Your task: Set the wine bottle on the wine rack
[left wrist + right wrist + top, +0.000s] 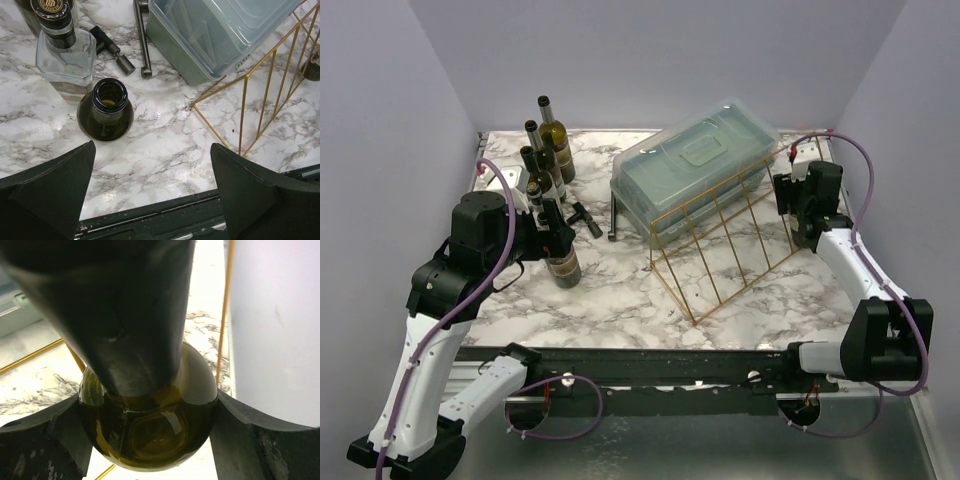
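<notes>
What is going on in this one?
The right gripper is closed on a green wine bottle next to the right wall, by the far right end of the gold rack. The bottle is not on the rack yet, and it is unclear whether it is off the table. The left gripper hangs open over the table near an uncorked dark bottle, which stands beside a clear bottle. It touches nothing.

Left end effector wide, right end effector tight.
</notes>
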Robot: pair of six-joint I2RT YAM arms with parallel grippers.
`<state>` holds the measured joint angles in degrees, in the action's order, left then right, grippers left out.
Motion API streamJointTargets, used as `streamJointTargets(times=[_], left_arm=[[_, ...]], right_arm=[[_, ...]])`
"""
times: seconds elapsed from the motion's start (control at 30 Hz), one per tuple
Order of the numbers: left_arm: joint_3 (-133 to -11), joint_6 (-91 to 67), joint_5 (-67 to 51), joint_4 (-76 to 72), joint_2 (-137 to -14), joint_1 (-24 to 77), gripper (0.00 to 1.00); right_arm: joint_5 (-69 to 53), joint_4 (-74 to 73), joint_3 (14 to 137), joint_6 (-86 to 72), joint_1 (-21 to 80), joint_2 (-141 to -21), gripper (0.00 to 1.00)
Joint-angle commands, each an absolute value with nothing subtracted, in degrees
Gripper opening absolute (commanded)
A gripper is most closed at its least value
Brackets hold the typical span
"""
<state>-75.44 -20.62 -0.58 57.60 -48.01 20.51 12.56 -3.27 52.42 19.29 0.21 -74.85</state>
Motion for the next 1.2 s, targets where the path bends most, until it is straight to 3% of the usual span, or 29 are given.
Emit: streamJointTargets(times=[0.0,0.37,0.63,1.03,1.17], left_arm=[[-76.69,-17.77,-0.48,58.86,-48.16,20.92,0.99],[-75.35,-18.33,-0.44,59.59,-47.21,21.09,0.99],[-74.73,-18.59,-0.44,59.59,-47.52,21.09,0.99],[-74.83,-20.01,-0.70,59.63,-47.02,21.09,0.99],[-75.79,-21.06,-2.31,59.81,-46.98,21.09,0.99]], right_arm=[[6.58,0.10,55.05,18.92,-1.32,-76.34,0.00],[7.24,-5.09,58.69,18.10,-1.40,-81.66,0.01],[6.05,-3.54,58.47,16.49,-1.41,-85.48,0.38],[0.35,-5.57,60.54,15.92,-1.41,-86.60,0.57],[-1.24,-6.79,61.67,15.47,-1.41,-87.32,0.71]])
